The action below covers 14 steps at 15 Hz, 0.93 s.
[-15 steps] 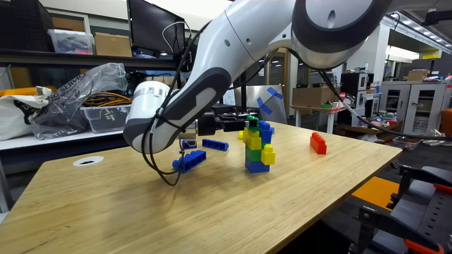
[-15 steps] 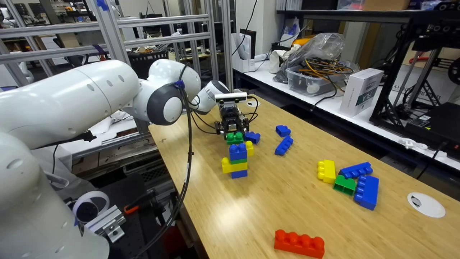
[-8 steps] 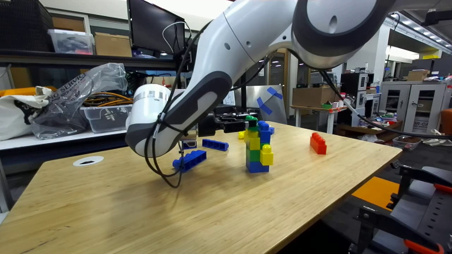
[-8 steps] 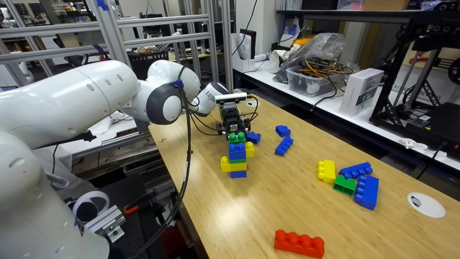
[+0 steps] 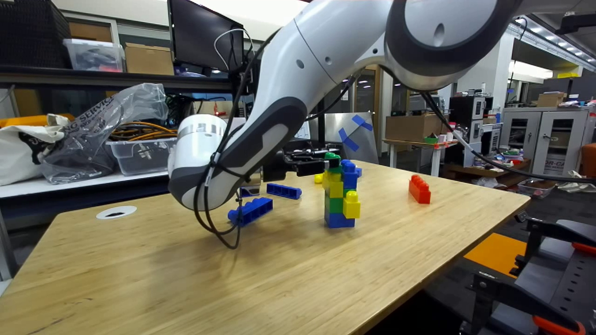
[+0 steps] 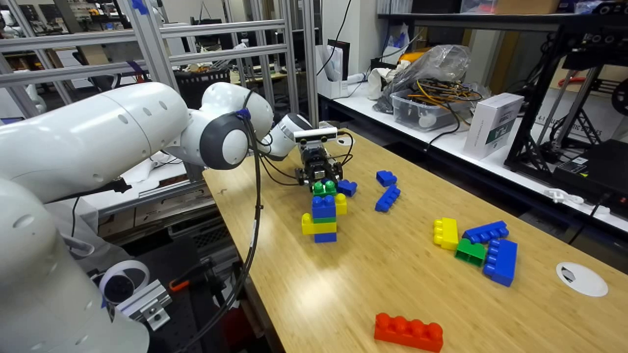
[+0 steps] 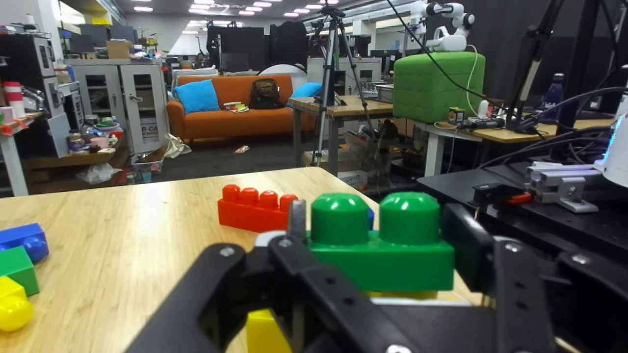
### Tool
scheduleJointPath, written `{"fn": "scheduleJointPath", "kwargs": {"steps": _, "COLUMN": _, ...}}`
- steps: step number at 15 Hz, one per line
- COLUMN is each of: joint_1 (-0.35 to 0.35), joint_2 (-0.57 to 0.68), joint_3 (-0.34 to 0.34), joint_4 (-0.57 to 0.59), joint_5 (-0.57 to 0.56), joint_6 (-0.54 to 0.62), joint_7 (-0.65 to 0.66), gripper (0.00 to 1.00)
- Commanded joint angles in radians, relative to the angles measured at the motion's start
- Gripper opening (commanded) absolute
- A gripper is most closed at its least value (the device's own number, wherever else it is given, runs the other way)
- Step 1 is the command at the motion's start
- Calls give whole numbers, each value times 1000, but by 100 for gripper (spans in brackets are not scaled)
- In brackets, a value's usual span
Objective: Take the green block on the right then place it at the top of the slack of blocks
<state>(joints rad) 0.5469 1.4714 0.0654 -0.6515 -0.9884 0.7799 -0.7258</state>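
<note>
The gripper (image 7: 380,235) holds the green block (image 7: 382,268) by its ends, jaws only its length apart; studs point up; its long axis runs level, jaw to jaw. It is just over the stack of blocks (image 5: 334,204), contact unclear; a red brick (image 7: 252,214) stands beyond.

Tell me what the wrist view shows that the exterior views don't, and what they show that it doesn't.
Only the wrist view shows the light blue fabric cushions and the boxy green padded seat. Shown only in both exterior views: the crumpled clear plastic bag and the blue bottom brick of the tower of yellow, green and blue plastic bricks. All share the black two-finger gripper, the small green plastic brick in its grip, and the long red plastic brick.
</note>
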Motion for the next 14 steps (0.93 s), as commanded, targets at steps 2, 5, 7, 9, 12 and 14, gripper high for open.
{"fn": "scheduleJointPath", "kwargs": {"steps": 2, "joint_1": -4, "joint_2": 0, "joint_3": -1, "joint_4": -12, "joint_5": 33, "joint_6": 28, "joint_7": 17, "gripper": 44}}
{"fn": "scheduleJointPath", "kwargs": {"steps": 5, "joint_1": -10, "joint_2": 0, "joint_3": 4, "joint_4": -12, "joint_5": 51, "joint_6": 15, "joint_7": 33, "gripper": 44}}
{"fn": "scheduleJointPath", "kwargs": {"steps": 7, "joint_1": -13, "joint_2": 0, "joint_3": 7, "joint_4": -15, "joint_5": 64, "joint_6": 6, "joint_7": 47, "gripper": 44}}
{"fn": "scheduleJointPath", "kwargs": {"steps": 9, "joint_1": -15, "joint_2": 0, "joint_3": 8, "joint_4": -17, "joint_5": 80, "joint_6": -3, "joint_7": 60, "gripper": 44}}
{"fn": "scheduleJointPath", "kwargs": {"steps": 12, "joint_1": -17, "joint_2": 0, "joint_3": 10, "joint_4": -20, "joint_5": 107, "joint_6": -14, "joint_7": 88, "gripper": 44}}
{"fn": "scheduleJointPath", "kwargs": {"steps": 14, "joint_1": -18, "joint_2": 0, "joint_3": 9, "joint_4": -21, "joint_5": 123, "joint_6": -22, "joint_7": 107, "gripper": 44}}
